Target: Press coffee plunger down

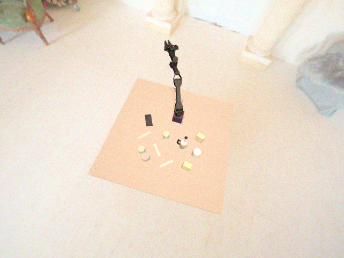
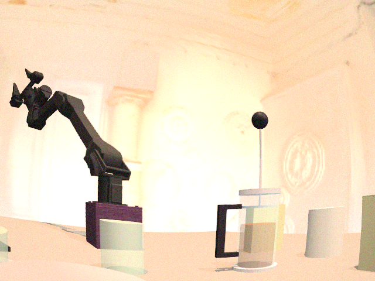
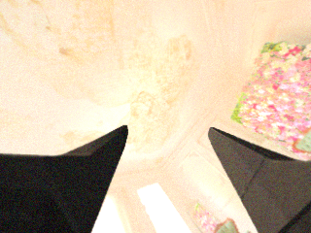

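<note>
The coffee press point(image 1: 183, 145) point(image 2: 257, 242) stands upright on the orange mat point(image 1: 155, 180), its black handle point(image 1: 178, 142) point(image 2: 221, 231) toward the arm's side in the exterior view. The plunger's black knob point(image 1: 185, 137) point(image 2: 259, 120) is high above the lid point(image 2: 259, 191) on a thin rod point(image 2: 260, 157). The filter disc shows near the top of the clear jar, above the brown liquid. My gripper point(image 1: 167, 41) point(image 2: 20, 76) point(image 3: 168, 130) is open and empty, raised far from the press on the other side of the arm base. The press is not in the wrist view.
A white cylinder point(image 1: 196, 152) point(image 2: 324, 232) and two yellow blocks point(image 1: 199, 137) point(image 1: 186, 165) stand near the press. A green cylinder point(image 1: 165, 135) point(image 2: 120, 242) stands between press and dark flat slab point(image 1: 148, 120). Another green cylinder point(image 1: 141, 149), a pinkish one point(image 1: 145, 157) and pale strips point(image 1: 157, 150) lie farther off.
</note>
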Robot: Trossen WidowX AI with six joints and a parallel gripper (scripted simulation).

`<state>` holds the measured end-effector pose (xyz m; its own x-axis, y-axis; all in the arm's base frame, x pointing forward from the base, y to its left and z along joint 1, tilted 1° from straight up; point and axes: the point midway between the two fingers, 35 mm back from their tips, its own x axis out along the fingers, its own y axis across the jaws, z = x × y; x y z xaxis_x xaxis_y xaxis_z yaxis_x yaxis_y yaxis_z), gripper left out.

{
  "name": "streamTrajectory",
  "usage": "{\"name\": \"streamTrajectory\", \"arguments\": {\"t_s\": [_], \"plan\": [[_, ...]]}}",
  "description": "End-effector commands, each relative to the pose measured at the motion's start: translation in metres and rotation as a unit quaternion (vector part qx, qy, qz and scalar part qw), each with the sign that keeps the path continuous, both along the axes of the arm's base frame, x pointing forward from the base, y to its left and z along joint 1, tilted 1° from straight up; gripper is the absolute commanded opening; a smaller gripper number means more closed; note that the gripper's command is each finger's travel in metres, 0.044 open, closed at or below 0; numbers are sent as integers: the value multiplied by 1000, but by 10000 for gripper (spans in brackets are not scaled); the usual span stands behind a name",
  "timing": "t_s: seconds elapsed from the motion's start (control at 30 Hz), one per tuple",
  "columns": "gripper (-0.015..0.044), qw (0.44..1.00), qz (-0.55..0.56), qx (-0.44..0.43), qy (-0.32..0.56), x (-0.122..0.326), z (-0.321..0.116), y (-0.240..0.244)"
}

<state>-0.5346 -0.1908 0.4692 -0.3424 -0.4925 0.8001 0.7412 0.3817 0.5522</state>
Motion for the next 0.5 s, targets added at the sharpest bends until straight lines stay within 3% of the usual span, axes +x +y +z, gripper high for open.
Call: {"name": "streamTrajectory", "arguments": {"t_s": [0.0,0.3,0.47], "plan": [[426,1000,2,1,-1,1,0,-2],[440,999,30,15,-18,32,14,-67],[440,997,61,32,-23,72,24,-122]]}}
